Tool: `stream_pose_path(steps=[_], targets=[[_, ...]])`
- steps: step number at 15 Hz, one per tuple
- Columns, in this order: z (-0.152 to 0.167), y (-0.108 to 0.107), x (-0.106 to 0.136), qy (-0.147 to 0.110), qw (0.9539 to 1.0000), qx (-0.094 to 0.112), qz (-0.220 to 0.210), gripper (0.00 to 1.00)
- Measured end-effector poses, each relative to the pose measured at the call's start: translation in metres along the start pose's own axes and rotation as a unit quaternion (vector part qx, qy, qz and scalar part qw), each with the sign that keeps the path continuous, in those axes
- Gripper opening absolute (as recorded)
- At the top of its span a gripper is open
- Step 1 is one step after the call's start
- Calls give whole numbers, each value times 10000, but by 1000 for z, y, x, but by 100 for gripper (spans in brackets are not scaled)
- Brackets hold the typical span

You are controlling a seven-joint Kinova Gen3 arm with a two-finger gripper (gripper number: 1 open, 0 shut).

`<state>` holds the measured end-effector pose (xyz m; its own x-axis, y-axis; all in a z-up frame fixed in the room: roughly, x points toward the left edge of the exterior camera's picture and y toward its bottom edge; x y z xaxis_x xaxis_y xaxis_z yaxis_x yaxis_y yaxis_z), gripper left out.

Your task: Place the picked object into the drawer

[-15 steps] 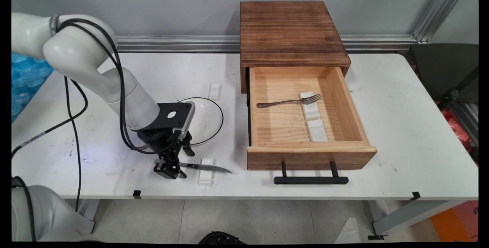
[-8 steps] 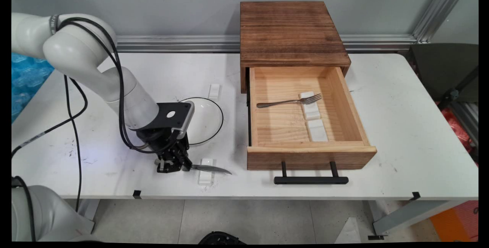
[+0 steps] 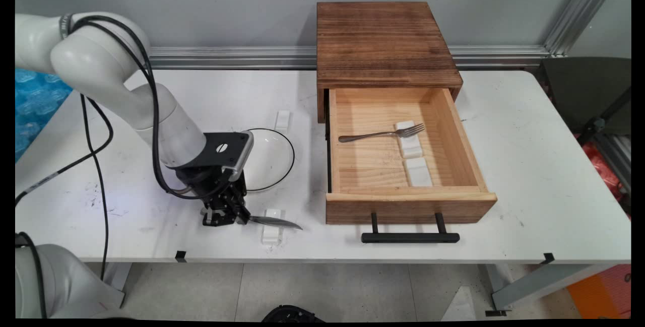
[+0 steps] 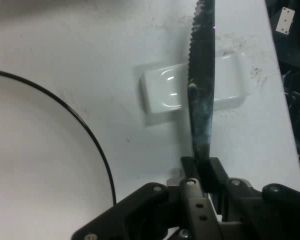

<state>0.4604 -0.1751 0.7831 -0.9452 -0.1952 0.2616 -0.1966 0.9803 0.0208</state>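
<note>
A white tabletop (image 3: 529,166) fills most of the main view. Near its front edge, left of centre, the black two-finger hand (image 3: 225,217) of the white robot arm (image 3: 151,110) points down at the surface, its fingers pressed together on the handle end of a silver table knife with a serrated blade (image 3: 274,222). The hand view shows the same grip from above: the hand (image 4: 202,172) clamps the knife (image 4: 201,90), whose blade runs straight away from the fingers. The blade passes over a small white rectangular rest (image 3: 271,225), seen in the hand view as a glossy white block (image 4: 195,87) lying crosswise beneath the blade; whether the blade touches it cannot be told.

Just behind the hand lies a round white plate with a thin black rim (image 3: 274,153), partly hidden by the arm's wrist. Beyond the plate sits a second small white rest (image 3: 282,120).

To the right, a light wooden drawer (image 3: 453,130) stands pulled open toward the front, with a black bar handle (image 3: 409,237) on its face. Inside, a silver metal fork (image 3: 383,134) lies with its tines on a white rest (image 3: 409,146), and another white rest (image 3: 418,172) lies nearer the drawer front. The drawer belongs to a dark brown wooden cabinet (image 3: 383,40) standing at the back of the tabletop against a grey wall (image 3: 201,9).
</note>
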Motion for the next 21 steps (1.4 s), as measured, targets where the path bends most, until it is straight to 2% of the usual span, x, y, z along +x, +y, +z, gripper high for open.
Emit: stream_pose_path(steps=[6,12,17,21], targets=[[-33,5,0,-82,9999,-24,101,0],[-85,14,11,-123,9999,31,38,0],[-139,17,38,-1,9998,127,-170,0],[-171,6,76,263,9983,320,-406,0]])
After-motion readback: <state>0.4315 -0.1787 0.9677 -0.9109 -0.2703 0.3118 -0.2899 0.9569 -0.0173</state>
